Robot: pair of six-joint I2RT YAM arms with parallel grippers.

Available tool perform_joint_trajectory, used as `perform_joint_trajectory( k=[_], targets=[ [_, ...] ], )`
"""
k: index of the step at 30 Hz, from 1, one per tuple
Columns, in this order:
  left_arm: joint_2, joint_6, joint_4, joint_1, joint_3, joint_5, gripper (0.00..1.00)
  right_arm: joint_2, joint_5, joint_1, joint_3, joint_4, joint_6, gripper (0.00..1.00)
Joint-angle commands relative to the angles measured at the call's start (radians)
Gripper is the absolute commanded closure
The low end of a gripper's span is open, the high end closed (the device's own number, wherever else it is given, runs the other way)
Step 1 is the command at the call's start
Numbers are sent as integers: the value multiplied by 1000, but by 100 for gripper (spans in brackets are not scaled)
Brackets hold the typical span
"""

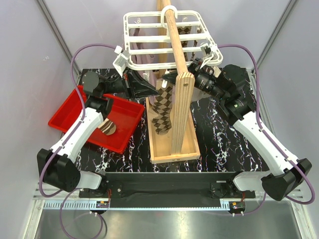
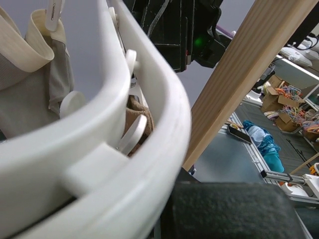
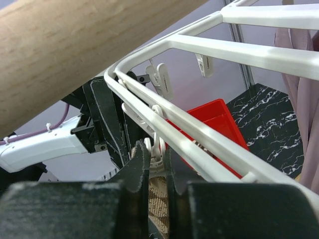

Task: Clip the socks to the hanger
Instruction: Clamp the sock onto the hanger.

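The white hanger hangs from the wooden pole. My right gripper is just opening around a white clip peg under the hanger's near rail. A brown-and-cream checkered sock shows just below that peg, and it hangs down in front of the stand. My left gripper sits under the hanger's left corner, shut. Its dark finger pad lies against the frame, and whether it holds anything is hidden. Beige and grey socks hang clipped.
A red tray at the left holds a striped brown sock. The pole rises from a wooden box base at the table's middle. Mauve and checkered socks hang at the hanger's far side.
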Motion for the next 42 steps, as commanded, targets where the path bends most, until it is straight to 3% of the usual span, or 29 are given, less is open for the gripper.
perform_joint_trajectory(
  k=[1,4,6,7,12,13,14,18,21,25,27,28,31,35,42],
  targets=[
    [3,-66,124,-4,47,-4,100,-36,-79,7,-10,-35,-3,78],
    [6,-72,125,-7,47,-7,100,-50,-54,7,-14,-50,-7,52],
    [3,-58,116,-16,40,-9,100,-62,-23,7,-17,-78,-12,45],
    [-9,-39,92,-16,37,-18,100,-67,1,9,-20,-82,-19,37],
    [-46,208,-226,-48,58,-82,99,-58,18,7,-13,-84,-29,27],
    [-49,218,-236,-53,57,-87,94,-53,23,7,-1,-85,-27,26],
    [-55,224,-246,-56,55,-93,82,-45,26,7,7,-87,-27,23],
    [-90,311,-379,-58,50,-183,38,-37,63,7,24,-101,-29,22],
    [-165,401,-488,-59,20,-309,36,-44,151,7,24,-110,-39,22],
    [-323,492,-531,-67,-142,-572,52,-47,199,7,36,-173,-61,24],
    [-391,541,-504,-73,-207,-729,48,-50,227,7,41,-188,-75,24],
    [-435,555,-479,-71,-232,-760,41,-53,231,7,41,-191,-76,25],
    [-440,627,-308,-81,-318,-750,31,-57,241,7,47,-204,-90,25],
    [-329,637,-234,-85,-253,-636,17,-70,251,7,50,-223,-96,26],
    [-232,655,-132,-104,-197,-670,18,-84,288,6,59,-253,-118,26]
  ],
)
